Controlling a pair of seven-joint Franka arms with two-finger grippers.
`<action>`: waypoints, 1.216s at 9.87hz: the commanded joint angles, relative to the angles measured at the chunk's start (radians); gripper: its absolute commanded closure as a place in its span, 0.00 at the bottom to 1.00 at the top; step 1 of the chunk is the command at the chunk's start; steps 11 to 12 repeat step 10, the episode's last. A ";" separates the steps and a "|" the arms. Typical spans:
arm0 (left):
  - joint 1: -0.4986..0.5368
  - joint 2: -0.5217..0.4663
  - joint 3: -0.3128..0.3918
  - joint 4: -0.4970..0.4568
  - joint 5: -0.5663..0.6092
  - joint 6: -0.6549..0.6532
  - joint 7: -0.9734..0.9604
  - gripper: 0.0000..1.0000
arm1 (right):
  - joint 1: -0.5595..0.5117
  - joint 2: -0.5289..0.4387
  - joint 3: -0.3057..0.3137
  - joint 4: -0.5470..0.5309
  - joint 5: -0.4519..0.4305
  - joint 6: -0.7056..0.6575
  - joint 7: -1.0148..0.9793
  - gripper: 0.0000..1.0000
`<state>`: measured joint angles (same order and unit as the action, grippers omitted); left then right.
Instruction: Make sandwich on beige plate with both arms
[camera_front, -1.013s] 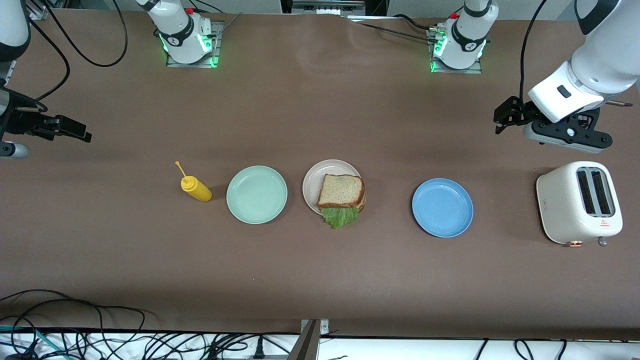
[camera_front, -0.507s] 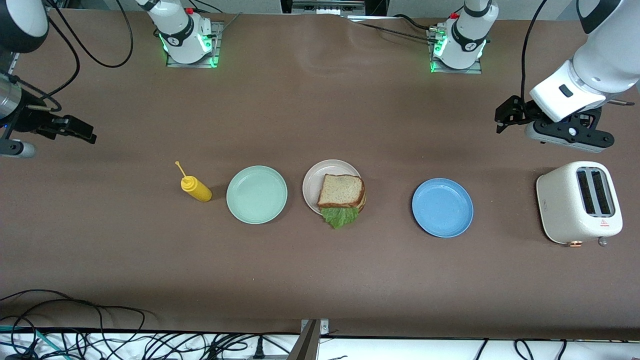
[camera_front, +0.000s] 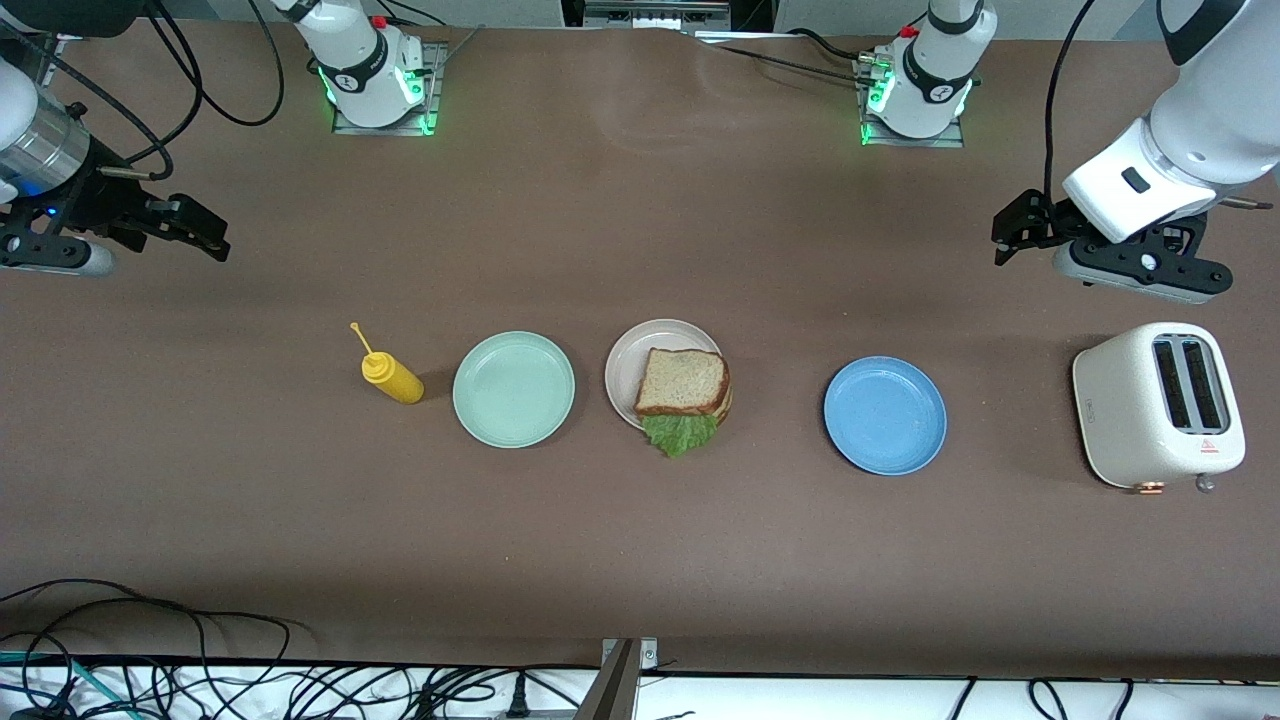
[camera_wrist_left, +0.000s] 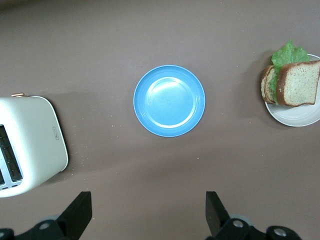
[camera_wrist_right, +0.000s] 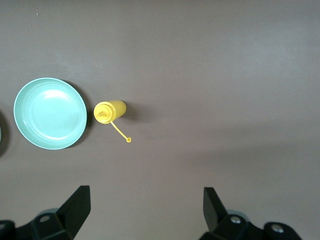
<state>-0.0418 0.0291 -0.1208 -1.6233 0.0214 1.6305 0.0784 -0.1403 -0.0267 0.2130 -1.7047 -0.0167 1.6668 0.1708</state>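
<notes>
A: What has changed in the last second?

B: Mostly the right tool (camera_front: 205, 238). It has drifted in from the table's edge and a little toward the bases, and it hangs over bare table (camera_front: 640, 560) at the right arm's end, fingers spread, holding nothing. The left tool (camera_front: 1012, 232) has barely shifted; it hovers released and empty over the table just up from the white toaster (camera_front: 1158, 405).

A: And the sandwich (camera_front: 684, 388)?

B: Unmoved. It sits stacked on the beige plate (camera_front: 630, 355), bread on top, the lettuce leaf (camera_front: 680, 433) hanging over the rim nearest the camera. The mint green plate (camera_front: 513, 388) and the blue plate (camera_front: 885, 414) on either side are bare, with the yellow squeeze bottle (camera_front: 390, 376) just beside the green one.

A: So what does that mean?

B: I judge the assembly done and both arms pulling clear.
</notes>
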 joint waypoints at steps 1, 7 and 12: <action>0.007 -0.003 -0.007 0.019 -0.009 -0.015 0.008 0.00 | -0.008 -0.003 0.003 0.008 -0.003 -0.005 0.001 0.00; 0.007 -0.003 -0.006 0.019 -0.015 -0.014 0.008 0.00 | -0.005 0.007 0.005 0.008 -0.009 -0.005 0.001 0.00; 0.007 -0.003 -0.007 0.019 -0.015 -0.014 0.008 0.00 | -0.002 0.008 0.006 0.008 0.000 -0.004 0.012 0.00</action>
